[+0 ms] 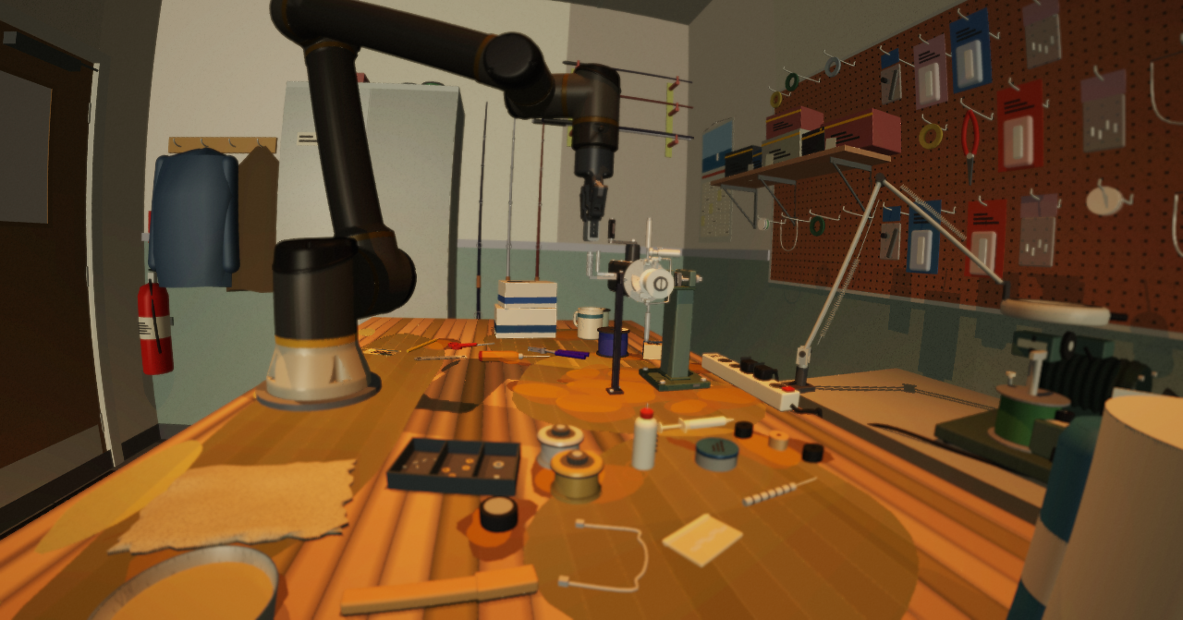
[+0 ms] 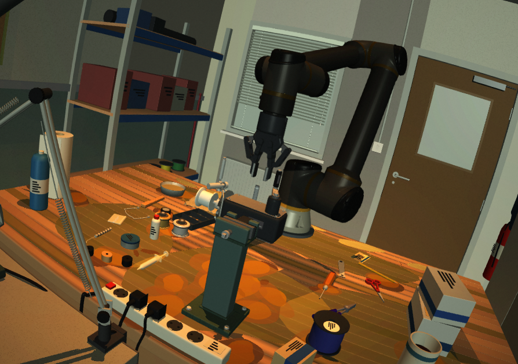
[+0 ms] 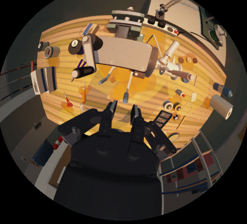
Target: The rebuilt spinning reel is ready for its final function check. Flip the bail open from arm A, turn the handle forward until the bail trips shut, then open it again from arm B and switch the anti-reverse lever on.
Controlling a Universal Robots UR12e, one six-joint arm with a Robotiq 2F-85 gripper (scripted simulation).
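Observation:
The spinning reel point(image 1: 644, 279) point(image 2: 251, 218) point(image 3: 120, 53) is clamped on top of a dark green vise stand point(image 1: 677, 327) point(image 2: 223, 264) at the middle of the workbench. Its white spool point(image 2: 207, 197) point(image 3: 171, 66) points one way and its crank handle point(image 2: 274, 193) point(image 3: 83, 70) stands at the other end. My gripper point(image 1: 591, 228) point(image 2: 261, 172) point(image 3: 124, 108) hangs just above the reel near the handle end, partly open and holding nothing. I cannot make out the bail arms or the anti-reverse lever clearly.
A black parts tray point(image 1: 455, 466) lies on the bench with spools, a small bottle point(image 1: 644, 439), a power strip point(image 2: 163, 325), a desk lamp arm point(image 1: 893, 236), a blue thread spool point(image 2: 330, 325), stacked boxes point(image 2: 443, 306) and hand tools around the stand.

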